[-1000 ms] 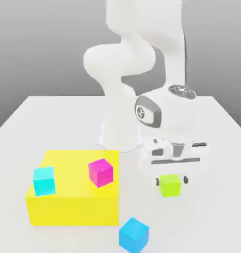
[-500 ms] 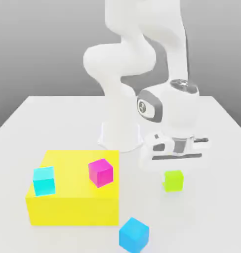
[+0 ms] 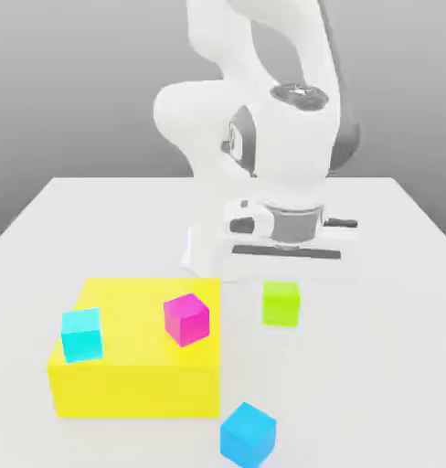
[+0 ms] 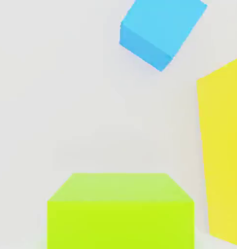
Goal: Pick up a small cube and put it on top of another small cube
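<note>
Lime-green and matte, the small cube (image 3: 281,304) sits directly under the hand, gripped by the gripper (image 3: 281,294), whose jaws are closed in on it. Taking the yellow block (image 3: 135,388) as landmark, cube and gripper are both beside it, towards the exterior view's right, apart from it. On top of the block are the magenta cube (image 3: 186,320), turned at an angle near its edge on the exterior view's right, and the cyan cube (image 3: 81,335), by its opposite edge. The blue cube (image 3: 249,436) lies on the table nearer the camera than the block. Around the block the pale table (image 3: 373,393) spreads smooth and plain; beyond it, behind the white arm (image 3: 217,128), the backdrop (image 3: 71,91) is soft grey
</note>
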`<act>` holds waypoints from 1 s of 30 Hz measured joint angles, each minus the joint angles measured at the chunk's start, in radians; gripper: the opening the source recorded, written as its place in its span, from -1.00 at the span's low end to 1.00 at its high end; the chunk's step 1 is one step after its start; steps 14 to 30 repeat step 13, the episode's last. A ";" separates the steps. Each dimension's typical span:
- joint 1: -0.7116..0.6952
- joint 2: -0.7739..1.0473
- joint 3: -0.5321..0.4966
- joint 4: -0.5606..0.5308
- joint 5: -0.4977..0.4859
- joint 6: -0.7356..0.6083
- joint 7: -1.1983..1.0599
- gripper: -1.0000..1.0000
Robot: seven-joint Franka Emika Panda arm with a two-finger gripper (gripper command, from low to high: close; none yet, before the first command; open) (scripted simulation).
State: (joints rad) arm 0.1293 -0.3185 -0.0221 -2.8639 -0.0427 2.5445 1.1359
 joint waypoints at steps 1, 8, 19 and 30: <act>-0.028 -0.030 -0.020 0.015 -0.007 -0.044 -0.003 -1.00; -0.152 -0.071 -0.106 0.045 -0.027 -0.113 -0.023 -1.00; -0.154 0.006 -0.111 0.018 -0.025 -0.009 -0.026 1.00; -0.154 0.006 -0.111 0.018 -0.025 -0.009 -0.026 1.00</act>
